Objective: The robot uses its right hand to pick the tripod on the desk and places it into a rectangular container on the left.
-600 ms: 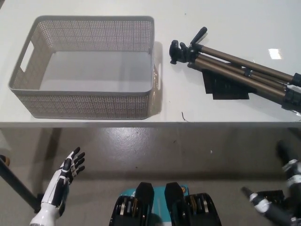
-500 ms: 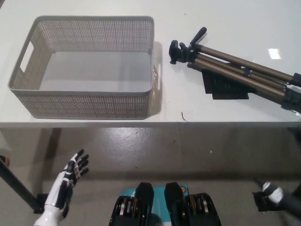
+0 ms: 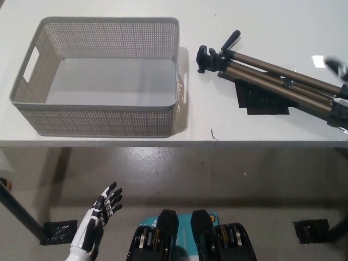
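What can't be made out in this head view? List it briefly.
- Right hand: only a blurred bit shows at the right edge, so open or shut is unclear.
- Tripod: its legs run off the right edge, so the feet are cut off.
- Basket: its near wall hides the front strip of its floor.
- Left hand: open below the table, with its arm cut off by the bottom edge.

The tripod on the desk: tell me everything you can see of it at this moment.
The tripod lies folded on its side on the white desk, right of the empty mesh container and apart from it. Its black head and handle point toward the container; its bronze-looking, seemingly metal legs with black clamps run off the picture's right edge. It lies partly over a black patch on the desk. Nothing grips it; a blurred shape at the right edge cannot be identified.
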Robot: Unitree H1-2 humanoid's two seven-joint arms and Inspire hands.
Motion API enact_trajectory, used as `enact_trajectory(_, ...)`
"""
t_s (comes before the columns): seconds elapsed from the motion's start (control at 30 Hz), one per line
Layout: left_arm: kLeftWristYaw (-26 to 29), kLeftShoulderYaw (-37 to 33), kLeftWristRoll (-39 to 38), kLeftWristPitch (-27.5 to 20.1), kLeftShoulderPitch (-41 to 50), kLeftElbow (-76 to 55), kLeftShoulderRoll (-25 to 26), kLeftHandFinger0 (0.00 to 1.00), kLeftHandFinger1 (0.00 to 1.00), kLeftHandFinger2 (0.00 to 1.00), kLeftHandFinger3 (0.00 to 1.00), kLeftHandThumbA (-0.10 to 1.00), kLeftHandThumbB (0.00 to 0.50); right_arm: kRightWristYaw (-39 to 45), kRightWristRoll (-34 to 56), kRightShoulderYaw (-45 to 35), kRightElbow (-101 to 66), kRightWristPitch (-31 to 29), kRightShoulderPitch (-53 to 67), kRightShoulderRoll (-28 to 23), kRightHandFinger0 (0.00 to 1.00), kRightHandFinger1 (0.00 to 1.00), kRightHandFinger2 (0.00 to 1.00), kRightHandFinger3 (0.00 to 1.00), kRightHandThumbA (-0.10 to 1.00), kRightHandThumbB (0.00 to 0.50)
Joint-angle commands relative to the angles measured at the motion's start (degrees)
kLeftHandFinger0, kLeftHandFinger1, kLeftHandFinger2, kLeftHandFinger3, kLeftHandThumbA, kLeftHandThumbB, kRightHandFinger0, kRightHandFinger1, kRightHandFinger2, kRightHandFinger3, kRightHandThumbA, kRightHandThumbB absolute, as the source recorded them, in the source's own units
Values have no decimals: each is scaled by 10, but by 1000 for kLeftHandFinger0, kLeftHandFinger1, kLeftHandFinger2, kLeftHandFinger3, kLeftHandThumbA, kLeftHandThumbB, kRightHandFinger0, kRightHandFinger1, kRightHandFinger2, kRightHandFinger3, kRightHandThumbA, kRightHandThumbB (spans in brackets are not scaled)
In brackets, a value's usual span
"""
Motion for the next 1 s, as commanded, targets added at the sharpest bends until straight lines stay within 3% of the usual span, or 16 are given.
enact_trajectory(0.0, -17, 0, -12, -55, -9, -4, 5, 1000, 1000, 1000, 1000, 1000, 500, 162, -133, 112, 184, 182, -244, -98, 1000, 1000, 1000, 1000, 998, 443)
enact_trajectory(0.03, -17, 0, -12, -56, -10, -2, 5, 1000, 1000, 1000, 1000, 1000, 500, 172, -135, 127, 209, 188, -258, -99, 1000, 1000, 1000, 1000, 957, 450)
enact_trajectory(0.13, -19, -2, -9, -62, -9, 6, 6, 1000, 1000, 1000, 1000, 1000, 500, 193, -144, 184, 327, 184, -306, -90, 1000, 1000, 1000, 1000, 1000, 500)
enact_trajectory(0.27, -23, -1, -16, -57, -9, 5, 6, 1000, 1000, 1000, 1000, 1000, 500, 214, -181, 263, 465, 184, -361, -72, 1000, 1000, 1000, 1000, 1000, 474)
enact_trajectory(0.43, -18, 1, -17, -45, -8, 3, 3, 1000, 1000, 1000, 1000, 1000, 500, 200, -183, 324, 636, 148, -411, -39, 1000, 1000, 1000, 1000, 998, 483)
enact_trajectory(0.5, -20, 3, -21, -43, -6, 0, 4, 1000, 1000, 1000, 1000, 1000, 500, 201, -175, 343, 705, 128, -426, -26, 1000, 1000, 1000, 1000, 1000, 443)
enact_trajectory(0.73, -18, 1, -12, -48, -5, 3, 8, 1000, 1000, 1000, 1000, 1000, 500, 195, -145, 369, 827, 123, -439, -4, 1000, 1000, 1000, 1000, 1000, 488)
enact_trajectory(0.97, -23, 0, -11, -56, -1, 9, 10, 1000, 1000, 1000, 1000, 1000, 500, 151, -169, 426, 927, 100, -435, 6, 1000, 1000, 1000, 1000, 1000, 499)
